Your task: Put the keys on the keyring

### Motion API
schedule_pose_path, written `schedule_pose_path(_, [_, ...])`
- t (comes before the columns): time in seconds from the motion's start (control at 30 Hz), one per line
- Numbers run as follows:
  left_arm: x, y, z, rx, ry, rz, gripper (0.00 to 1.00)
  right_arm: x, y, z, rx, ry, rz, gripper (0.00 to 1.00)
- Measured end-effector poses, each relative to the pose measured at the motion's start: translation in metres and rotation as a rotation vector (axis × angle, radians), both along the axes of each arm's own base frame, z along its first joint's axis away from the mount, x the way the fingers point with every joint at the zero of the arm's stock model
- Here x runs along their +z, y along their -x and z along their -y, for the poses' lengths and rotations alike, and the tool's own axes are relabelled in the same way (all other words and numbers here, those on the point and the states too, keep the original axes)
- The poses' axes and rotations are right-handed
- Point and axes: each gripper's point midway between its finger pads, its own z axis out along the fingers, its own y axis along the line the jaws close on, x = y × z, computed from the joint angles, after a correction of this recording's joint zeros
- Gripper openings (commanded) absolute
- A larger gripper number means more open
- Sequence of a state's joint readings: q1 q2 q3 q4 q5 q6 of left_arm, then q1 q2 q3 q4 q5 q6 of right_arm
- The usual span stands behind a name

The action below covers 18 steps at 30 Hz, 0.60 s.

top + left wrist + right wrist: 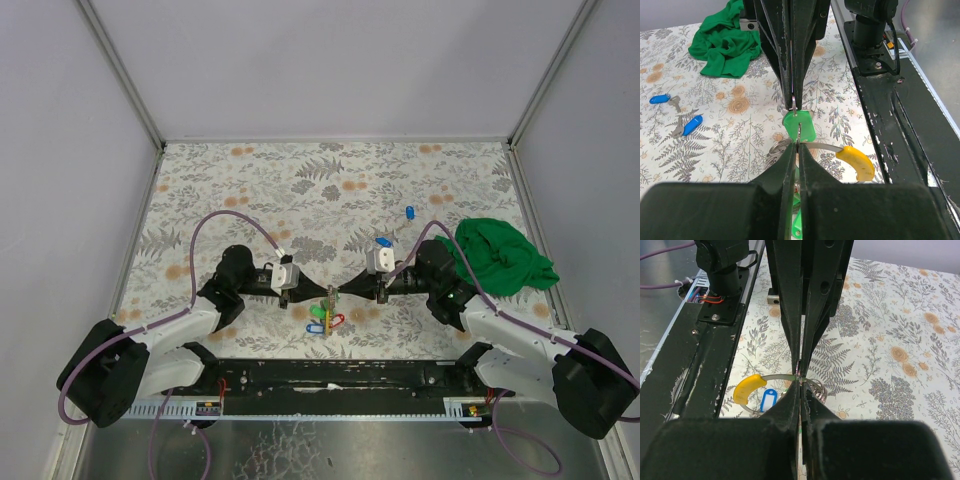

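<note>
This was a robotics lab test cell, not a lived-in room. Plain pale wall panels closed in the far, left and right sides, held by bare aluminium frame posts. The table wore a flower-and-fern printed cover. Along its near edge ran a black mounting rail with the left arm and the right arm bolted to it. Purple cables looped openly from the arms, and bare sheet metal lay nearest the camera.

High rear overview looking down, two close wrist views facing each other, sharing keyring
</note>
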<state>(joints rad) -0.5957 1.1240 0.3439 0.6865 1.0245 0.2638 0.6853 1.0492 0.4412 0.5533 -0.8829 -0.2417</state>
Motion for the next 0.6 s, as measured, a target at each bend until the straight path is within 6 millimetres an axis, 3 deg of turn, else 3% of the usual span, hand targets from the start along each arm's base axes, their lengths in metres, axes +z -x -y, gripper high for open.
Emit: schedule_pose_path(0.6, [0.0003, -0.0008, 0.0001, 0.004, 0.000, -0.001, 0.00, -0.0023, -0.0019, -0.0017, 0.003, 0.019, -0.017, 0.00])
